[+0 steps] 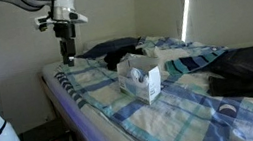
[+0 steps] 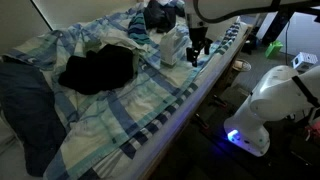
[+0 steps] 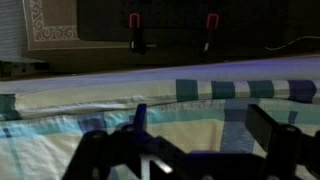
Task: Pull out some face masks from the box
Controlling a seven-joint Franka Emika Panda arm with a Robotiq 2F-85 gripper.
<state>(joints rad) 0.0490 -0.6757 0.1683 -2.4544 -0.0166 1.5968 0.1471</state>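
The box (image 1: 141, 80) is a small white carton with dark marks. It stands on the checked bedsheet near the bed's middle, and it also shows in an exterior view (image 2: 172, 45). Something pale shows at its top (image 1: 133, 61), but I cannot tell whether it is the face masks. My gripper (image 1: 68, 57) hangs over the bed's edge, apart from the box and to one side of it, as both exterior views show (image 2: 197, 57). In the wrist view my gripper (image 3: 200, 125) is open, with only bedsheet between the fingers. The box is out of the wrist view.
Dark clothes lie on the bed (image 1: 252, 67) (image 2: 95, 70), and a dark bundle (image 1: 113, 50) sits behind the box. A white round cup-like object (image 1: 229, 112) rests near the bed's front. The robot's white base (image 2: 275, 100) stands beside the bed edge.
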